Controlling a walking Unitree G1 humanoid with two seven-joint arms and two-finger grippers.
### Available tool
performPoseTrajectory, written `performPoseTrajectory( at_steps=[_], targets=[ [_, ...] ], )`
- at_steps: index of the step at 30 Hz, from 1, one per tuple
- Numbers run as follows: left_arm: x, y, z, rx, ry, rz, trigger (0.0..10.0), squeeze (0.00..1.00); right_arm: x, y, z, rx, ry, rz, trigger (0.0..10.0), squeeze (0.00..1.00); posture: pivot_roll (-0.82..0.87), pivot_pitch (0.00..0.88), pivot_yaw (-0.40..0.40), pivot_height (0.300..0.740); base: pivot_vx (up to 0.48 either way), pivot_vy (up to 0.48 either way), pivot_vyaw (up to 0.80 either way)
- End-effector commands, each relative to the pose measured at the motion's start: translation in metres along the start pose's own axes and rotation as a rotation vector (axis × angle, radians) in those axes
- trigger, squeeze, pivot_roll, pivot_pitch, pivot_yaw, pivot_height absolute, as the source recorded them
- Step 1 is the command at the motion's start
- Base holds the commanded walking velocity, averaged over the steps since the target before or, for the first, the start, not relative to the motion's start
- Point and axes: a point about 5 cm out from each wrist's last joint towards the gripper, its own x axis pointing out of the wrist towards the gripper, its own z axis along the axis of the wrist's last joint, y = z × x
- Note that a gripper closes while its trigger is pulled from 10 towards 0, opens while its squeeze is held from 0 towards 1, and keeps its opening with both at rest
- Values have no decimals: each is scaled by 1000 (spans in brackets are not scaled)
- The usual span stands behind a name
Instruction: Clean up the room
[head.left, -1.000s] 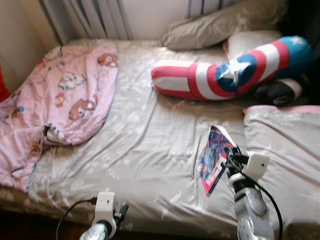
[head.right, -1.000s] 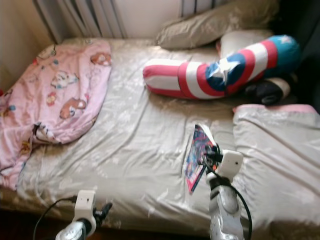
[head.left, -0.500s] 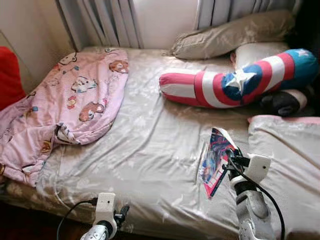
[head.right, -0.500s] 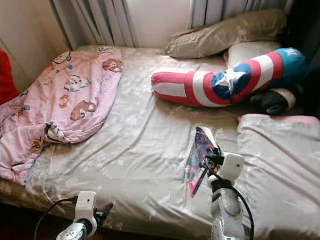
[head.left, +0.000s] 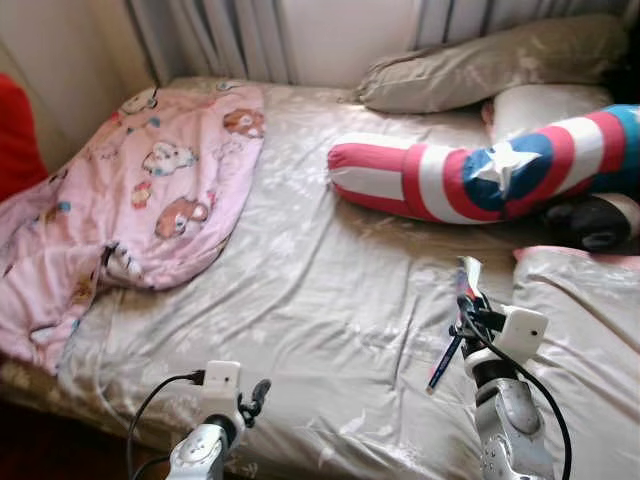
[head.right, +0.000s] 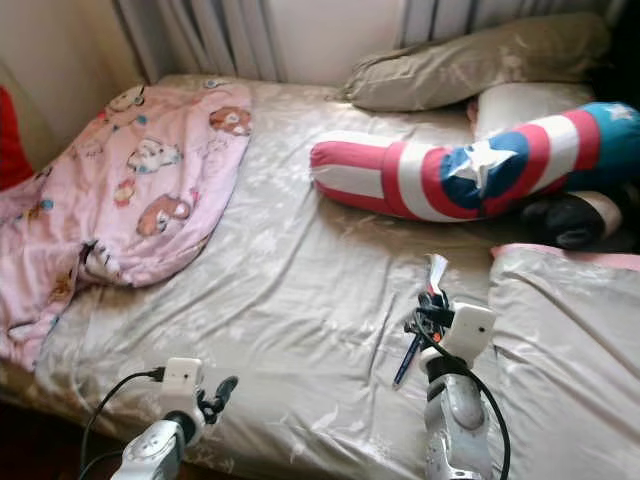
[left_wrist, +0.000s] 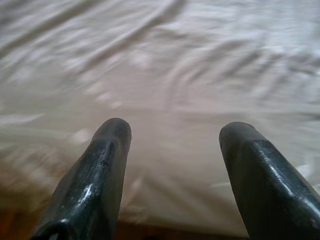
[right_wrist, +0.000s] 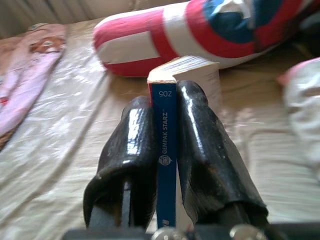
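My right gripper is shut on a thin book with a blue spine, held edge-on above the beige bed sheet near the bed's right side. In the right wrist view the two black fingers squeeze the spine from both sides. My left gripper hangs low by the bed's front edge, and its fingers stand apart with nothing between them, over the sheet.
A pink cartoon blanket lies crumpled on the bed's left. A red, white and blue bolster and beige pillows sit at the head. A folded grey quilt covers the right side. Curtains hang behind.
The book has turned from flat-faced to edge-on in my right gripper and is lifted off the sheet. The camera has shifted slightly; the left gripper has risen a little.
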Motion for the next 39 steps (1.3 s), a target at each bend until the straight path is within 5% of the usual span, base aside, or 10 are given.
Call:
performPoseTrajectory(
  at_steps=[1, 10, 13, 24, 39],
  targets=[
    [2, 0, 7, -17, -46, -1, 10000, 0, 1, 9, 3, 6, -25, 35, 10000, 0, 49, 95, 56, 706, 0, 0, 0],
    [8, -3, 59, -15, -320, -24, 10000, 0, -1, 13, 1, 34, -26, 48, 10000, 0, 48, 97, 60, 706, 0, 0, 0],
    [5, -1, 75, -31, -403, -19, 10000, 0, 0, 14, 6, 201, -69, 21, 10000, 0, 51, 98, 60, 706, 0, 0, 0],
    [7, -7, 81, -29, -431, -40, 10000, 0, 2, 16, 3, 240, -39, 11, 10000, 0, 45, 95, 59, 706, 0, 0, 0],
    [3, -9, 83, -37, -429, -47, 10000, 0, -1, 10, -1, 295, -55, -16, 10000, 0, 46, 84, 59, 651, 0, 0, 0]
  ],
)
